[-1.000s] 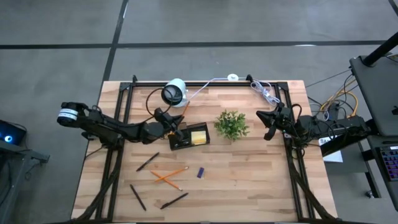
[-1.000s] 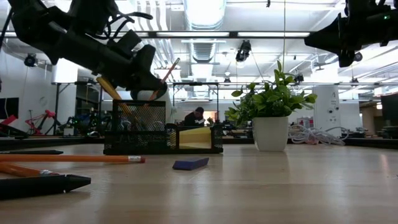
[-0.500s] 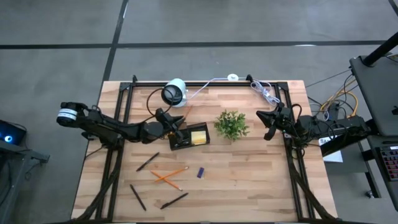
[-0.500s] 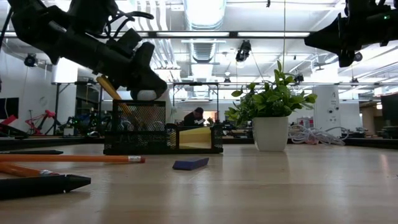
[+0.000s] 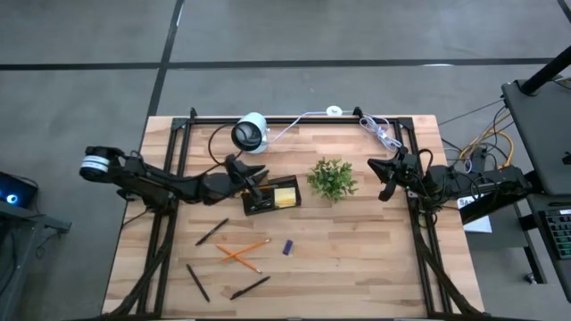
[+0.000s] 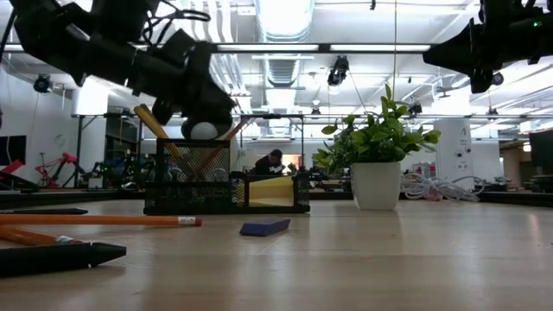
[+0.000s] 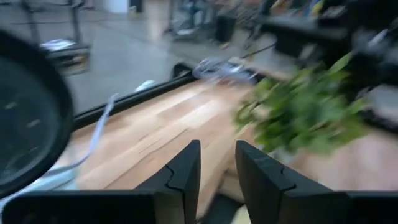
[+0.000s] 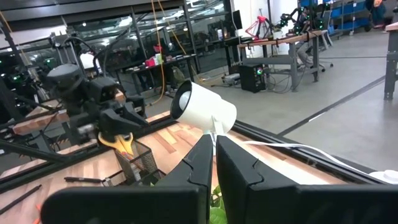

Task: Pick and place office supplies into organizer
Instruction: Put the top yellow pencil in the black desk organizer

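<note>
I am holding my left gripper (image 5: pixel 256 185) over the organizer (image 5: pixel 272 198), at its end farthest from the plant (image 5: pixel 332 178). Its jaws are standing parted with a clear gap between them and are grasping nothing. In the low view, a pencil (image 6: pixel 223 142) is leaning inside the mesh cup of the organizer, its long axis tilted, upper end pointing up toward the plant's side. The scissors (image 6: pixel 157 128), with yellow handles, are standing in the same cup and slanting the opposite way. The sticky-note pad (image 5: pixel 285 195) is sitting in the organizer's compartment on the side nearer the plant.

I am keeping my right gripper (image 5: pixel 387 179) raised off the surface on the far side of the plant from the organizer, its jaws clenched on nothing.

Out on the open surface (image 5: pixel 357 259), on the side of the organizer away from the white camera device (image 5: pixel 251 132), two orange pencils (image 5: pixel 241 252) are lying crossed, long axes slanting opposite ways. The blue piece (image 5: pixel 287 247) is lying just beside them. Three black pens (image 5: pixel 211 233) are lying scattered around the pencils, each on a diagonal.
</note>
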Tool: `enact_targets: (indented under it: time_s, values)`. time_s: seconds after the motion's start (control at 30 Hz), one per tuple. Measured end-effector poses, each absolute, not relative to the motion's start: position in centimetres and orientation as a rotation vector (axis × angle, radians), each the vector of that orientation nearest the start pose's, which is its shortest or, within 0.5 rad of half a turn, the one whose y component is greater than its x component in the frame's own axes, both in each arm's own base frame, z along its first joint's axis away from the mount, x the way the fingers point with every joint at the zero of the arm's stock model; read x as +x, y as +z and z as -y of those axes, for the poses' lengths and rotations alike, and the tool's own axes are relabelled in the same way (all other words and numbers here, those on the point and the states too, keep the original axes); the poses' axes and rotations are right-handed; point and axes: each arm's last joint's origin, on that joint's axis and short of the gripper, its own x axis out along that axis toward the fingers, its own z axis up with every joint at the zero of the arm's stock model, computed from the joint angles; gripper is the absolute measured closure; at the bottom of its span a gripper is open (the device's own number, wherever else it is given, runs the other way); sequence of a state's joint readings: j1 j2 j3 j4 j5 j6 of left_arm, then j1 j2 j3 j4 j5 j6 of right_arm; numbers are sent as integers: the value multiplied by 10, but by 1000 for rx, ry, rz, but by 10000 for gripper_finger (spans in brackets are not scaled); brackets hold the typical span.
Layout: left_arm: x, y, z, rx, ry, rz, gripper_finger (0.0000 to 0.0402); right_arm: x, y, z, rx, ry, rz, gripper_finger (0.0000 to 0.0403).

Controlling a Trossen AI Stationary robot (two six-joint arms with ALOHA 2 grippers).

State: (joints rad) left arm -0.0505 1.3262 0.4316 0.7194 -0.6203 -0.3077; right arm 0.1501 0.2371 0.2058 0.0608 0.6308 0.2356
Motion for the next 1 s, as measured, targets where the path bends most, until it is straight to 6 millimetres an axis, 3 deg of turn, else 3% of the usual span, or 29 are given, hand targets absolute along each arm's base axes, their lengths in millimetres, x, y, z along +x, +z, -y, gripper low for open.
enact_targets:
  time_s: [0.23, 0.37, 0.63, 0.83, 1.0]
  values:
    - [246, 220, 0, -322, 401, 95, 315, 103, 221, 2, 242, -475, 84, 390]
    - [243, 238, 1, -454, 327, 195, 315, 103, 220, 2, 242, -475, 84, 390]
    - [237, 260, 10, -676, -17, 221, 314, 103, 220, 2, 241, -476, 83, 390]
    - [244, 266, 22, -796, -166, 100, 315, 103, 220, 2, 238, -476, 82, 390]
    - [254, 267, 38, -822, -136, -276, 316, 103, 220, 2, 239, -476, 81, 390]
